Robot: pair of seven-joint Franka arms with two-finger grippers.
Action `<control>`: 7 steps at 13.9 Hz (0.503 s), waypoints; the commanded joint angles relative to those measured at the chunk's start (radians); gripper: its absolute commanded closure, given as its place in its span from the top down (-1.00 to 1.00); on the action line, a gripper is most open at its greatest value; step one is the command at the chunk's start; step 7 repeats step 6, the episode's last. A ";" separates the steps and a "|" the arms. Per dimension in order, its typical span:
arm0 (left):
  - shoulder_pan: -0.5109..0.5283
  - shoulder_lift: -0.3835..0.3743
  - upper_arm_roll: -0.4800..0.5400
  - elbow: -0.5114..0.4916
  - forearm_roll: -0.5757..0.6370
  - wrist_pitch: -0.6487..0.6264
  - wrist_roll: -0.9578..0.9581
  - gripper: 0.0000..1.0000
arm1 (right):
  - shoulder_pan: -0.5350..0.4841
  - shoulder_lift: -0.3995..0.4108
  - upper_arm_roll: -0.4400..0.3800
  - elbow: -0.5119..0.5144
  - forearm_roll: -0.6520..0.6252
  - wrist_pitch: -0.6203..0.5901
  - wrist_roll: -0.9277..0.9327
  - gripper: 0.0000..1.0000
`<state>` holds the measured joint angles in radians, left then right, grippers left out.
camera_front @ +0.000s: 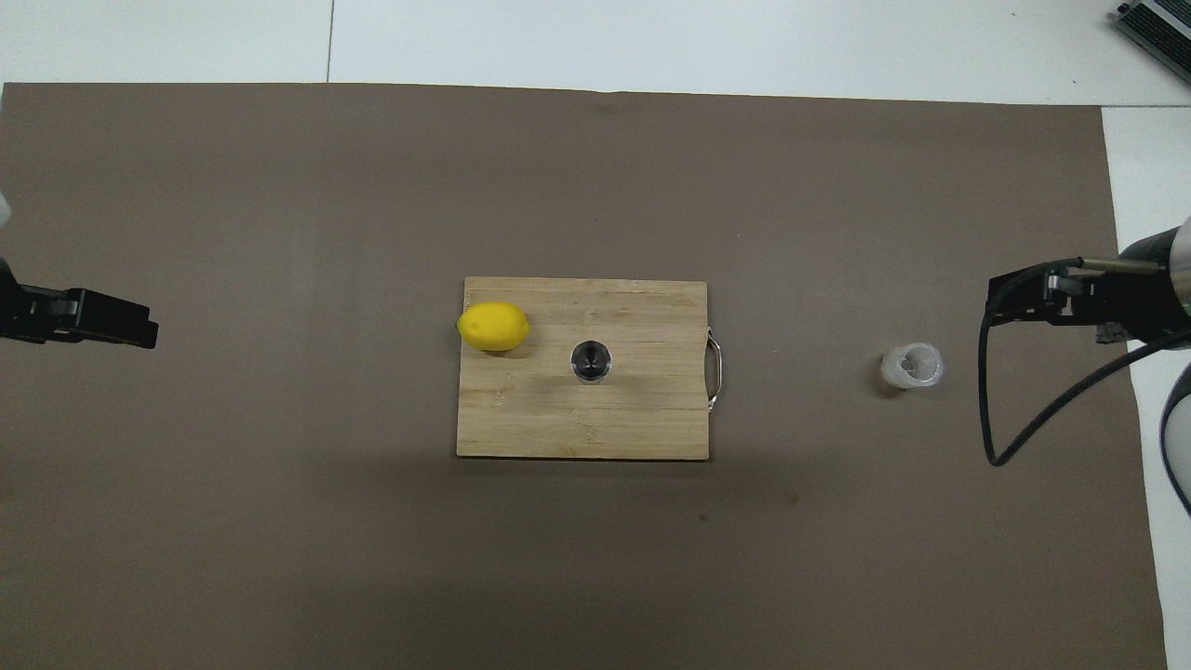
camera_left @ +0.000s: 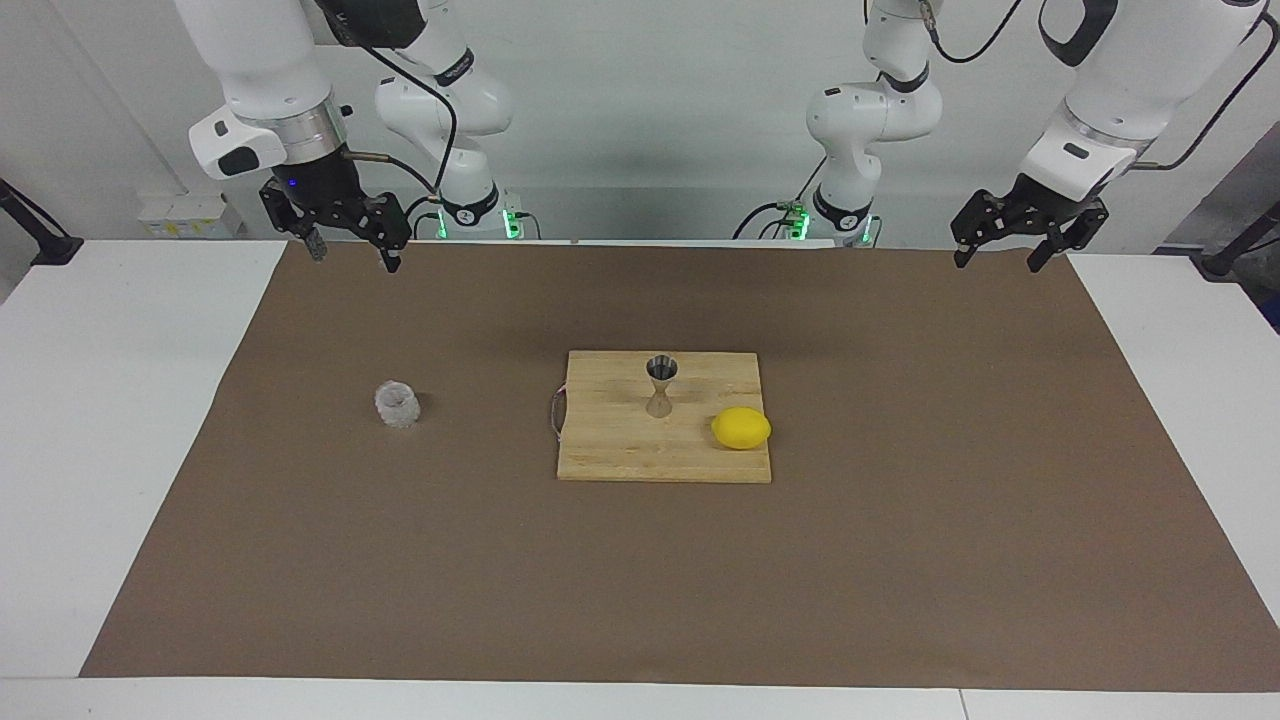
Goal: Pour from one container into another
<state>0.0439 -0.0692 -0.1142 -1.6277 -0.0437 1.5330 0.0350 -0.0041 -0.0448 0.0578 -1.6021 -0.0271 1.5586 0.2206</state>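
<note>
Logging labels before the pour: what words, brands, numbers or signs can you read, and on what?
Readable text: none.
Glass cup: no label shows.
Steel jigger: no marking can be made out.
Lemon and wooden cutting board: no print shows.
Right arm's base: a dark band with marks too small to read.

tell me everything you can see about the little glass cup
The glass cup is small, squat and clear, with rough, faceted walls that look like cut crystal. It stands upright, mouth up, directly on the brown mat, toward the right arm's end of the table, well apart from the cutting board. Nothing touches it; whether it holds anything cannot be told. The right gripper is up in the air, open, and holds nothing.
</note>
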 commanded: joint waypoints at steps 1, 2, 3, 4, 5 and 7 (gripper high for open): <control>0.008 -0.030 -0.009 -0.029 0.016 -0.005 -0.012 1.00 | -0.020 -0.021 0.016 -0.033 0.006 -0.008 -0.044 1.00; 0.008 -0.030 -0.009 -0.029 0.016 -0.005 -0.010 1.00 | -0.020 -0.030 0.016 -0.044 0.006 -0.008 -0.062 1.00; 0.008 -0.030 -0.009 -0.029 0.016 -0.005 -0.012 1.00 | -0.020 -0.033 0.016 -0.055 0.006 -0.008 -0.078 1.00; 0.008 -0.030 -0.009 -0.029 0.018 -0.005 -0.012 1.00 | -0.020 -0.035 0.016 -0.055 0.007 -0.006 -0.075 1.00; 0.008 -0.030 -0.009 -0.029 0.016 -0.005 -0.012 1.00 | -0.020 -0.035 0.016 -0.055 0.016 -0.006 -0.073 1.00; 0.008 -0.030 -0.009 -0.029 0.016 -0.005 -0.012 1.00 | -0.020 -0.035 0.016 -0.055 0.021 -0.006 -0.072 1.00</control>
